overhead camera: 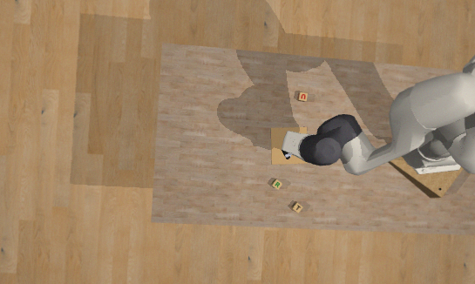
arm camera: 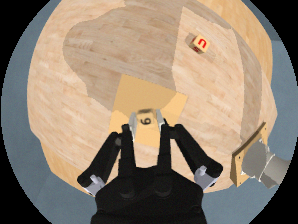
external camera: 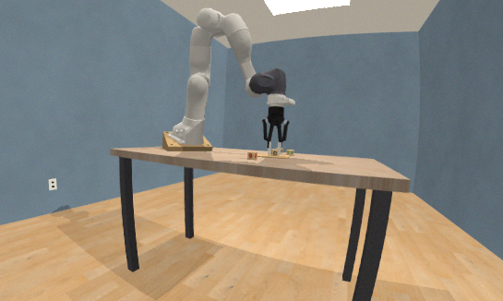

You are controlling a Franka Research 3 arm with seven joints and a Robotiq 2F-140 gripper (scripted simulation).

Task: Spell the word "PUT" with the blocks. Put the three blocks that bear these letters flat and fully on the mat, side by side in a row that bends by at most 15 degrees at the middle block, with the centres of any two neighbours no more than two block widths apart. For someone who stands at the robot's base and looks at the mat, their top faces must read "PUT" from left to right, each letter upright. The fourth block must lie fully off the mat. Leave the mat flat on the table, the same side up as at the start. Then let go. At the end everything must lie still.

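The tan mat (overhead camera: pixel 280 148) lies near the middle of the table. The fourth block (arm camera: pixel 147 119) sits on it, with its dark, 9-like letter facing up in the wrist view. My gripper (arm camera: pixel 146 116) reaches straight down over this block, one finger close on each side, narrowly open; I cannot see a firm grip. In the side view the fingertips (external camera: pixel 275 140) are down at the block (external camera: pixel 275 151), which rests on the mat. The U block (overhead camera: pixel 302 97), with a red letter, lies off the mat beyond it. The T block (overhead camera: pixel 297 206) and the green P block (overhead camera: pixel 276 184) lie off the mat on the other side.
The arm's wrist (overhead camera: pixel 329 139) hides part of the mat from above. The robot's base plate (overhead camera: pixel 425 174) stands at the table's right end. The table edge runs not far beyond the T block.
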